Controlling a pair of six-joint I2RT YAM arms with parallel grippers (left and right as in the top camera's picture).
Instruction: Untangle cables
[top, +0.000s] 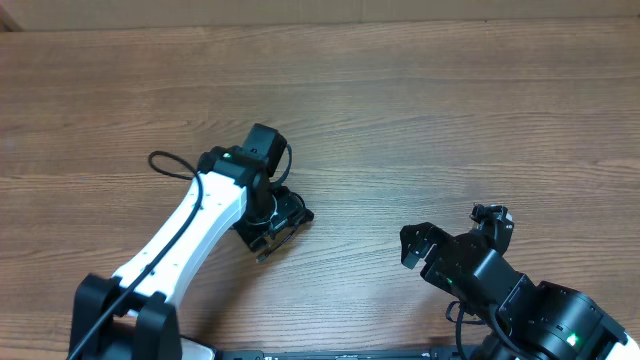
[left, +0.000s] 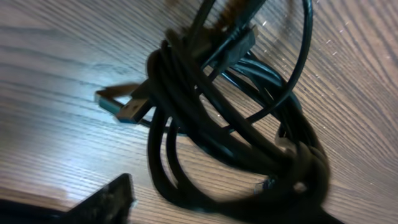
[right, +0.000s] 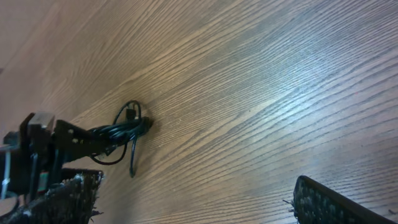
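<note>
Overhead view: the cables (top: 275, 243) lie in a black knot on the wooden worktop (top: 420, 110), directly beneath the left end effector (top: 272, 215). It is still partly open, closing, and does not yet grip them. A silvery plug (left: 124, 109) juts from the knot beside it. The right end effector (right: 196, 199), well apart from the left one, gapes wide and empty.

Bundled cables (right: 118, 132) on wooden table (right: 261, 81)
</note>
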